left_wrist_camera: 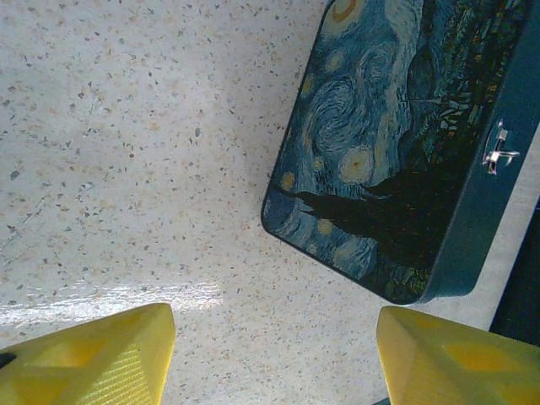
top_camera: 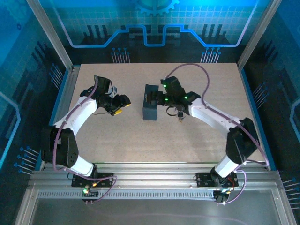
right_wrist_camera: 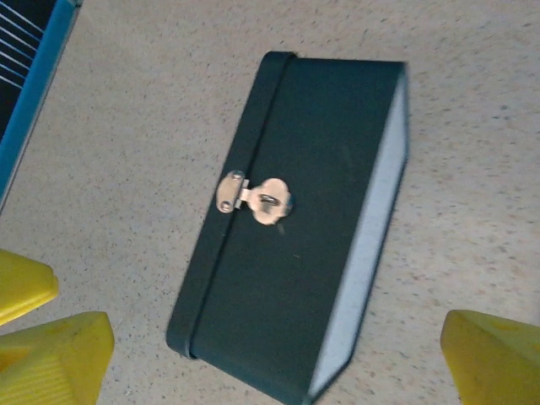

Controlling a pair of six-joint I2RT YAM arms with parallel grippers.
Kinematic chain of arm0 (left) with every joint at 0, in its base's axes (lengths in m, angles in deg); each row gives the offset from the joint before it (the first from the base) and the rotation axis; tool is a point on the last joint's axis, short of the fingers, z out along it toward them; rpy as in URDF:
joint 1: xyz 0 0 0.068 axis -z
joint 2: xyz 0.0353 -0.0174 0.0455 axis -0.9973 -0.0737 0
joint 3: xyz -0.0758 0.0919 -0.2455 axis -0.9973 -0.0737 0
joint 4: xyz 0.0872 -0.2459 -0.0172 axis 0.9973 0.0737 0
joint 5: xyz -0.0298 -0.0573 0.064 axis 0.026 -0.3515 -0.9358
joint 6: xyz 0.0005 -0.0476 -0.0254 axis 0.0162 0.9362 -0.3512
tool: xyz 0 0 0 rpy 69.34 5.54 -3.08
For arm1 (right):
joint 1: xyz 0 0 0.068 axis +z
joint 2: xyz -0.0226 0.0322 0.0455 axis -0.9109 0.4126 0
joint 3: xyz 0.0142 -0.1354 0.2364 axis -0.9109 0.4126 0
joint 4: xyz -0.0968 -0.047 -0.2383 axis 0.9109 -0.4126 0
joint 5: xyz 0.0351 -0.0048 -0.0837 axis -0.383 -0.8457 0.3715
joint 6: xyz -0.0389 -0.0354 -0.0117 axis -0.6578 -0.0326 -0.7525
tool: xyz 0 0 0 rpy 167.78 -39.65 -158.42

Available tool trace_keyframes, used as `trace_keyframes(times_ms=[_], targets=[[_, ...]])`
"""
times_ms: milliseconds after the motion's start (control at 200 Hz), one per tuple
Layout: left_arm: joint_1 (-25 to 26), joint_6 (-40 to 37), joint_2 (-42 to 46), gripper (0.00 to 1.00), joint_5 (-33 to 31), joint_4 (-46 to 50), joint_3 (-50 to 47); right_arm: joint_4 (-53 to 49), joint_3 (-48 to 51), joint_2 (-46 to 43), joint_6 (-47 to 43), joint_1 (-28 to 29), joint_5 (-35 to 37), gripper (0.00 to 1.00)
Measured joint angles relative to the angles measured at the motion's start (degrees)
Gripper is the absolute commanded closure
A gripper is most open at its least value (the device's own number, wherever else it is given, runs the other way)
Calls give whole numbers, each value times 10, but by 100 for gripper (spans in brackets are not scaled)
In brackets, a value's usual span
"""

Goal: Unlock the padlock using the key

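The yellow fingers (right_wrist_camera: 55, 350) of the right gripper (right_wrist_camera: 270, 363) stand wide apart, clamped on nothing. Beyond them the dark box (right_wrist_camera: 287, 253) lies on the speckled table (right_wrist_camera: 472, 126), its silver clasp (right_wrist_camera: 257, 198) turned to the camera. The left gripper (left_wrist_camera: 274, 359) hangs with its jaws apart too, gripping nothing, near the box's swirl-painted lid. The box sits between the two grippers, while the padlock and the key are too small to pick out, so I cannot tell where they lie.
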Motion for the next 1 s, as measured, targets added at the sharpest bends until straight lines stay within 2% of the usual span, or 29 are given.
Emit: trace_keyframes(times_ms=[390,595,735,870,1000], targets=[[-14,-21,0,34,-6,7,-19,-33,-85,137,46,28,31,0],[-16,-24,3,37,-6,7,-24,-19,-78,148,76,32,30,19],[-16,-30,4,42,0,7,-24,86,4,109,104,16,-11,29],[-15,-34,4,41,10,6,-24,234,73,104,162,-16,-104,28],[-2,-32,3,39,10,7,-23,403,84,175,255,-32,-219,24]])
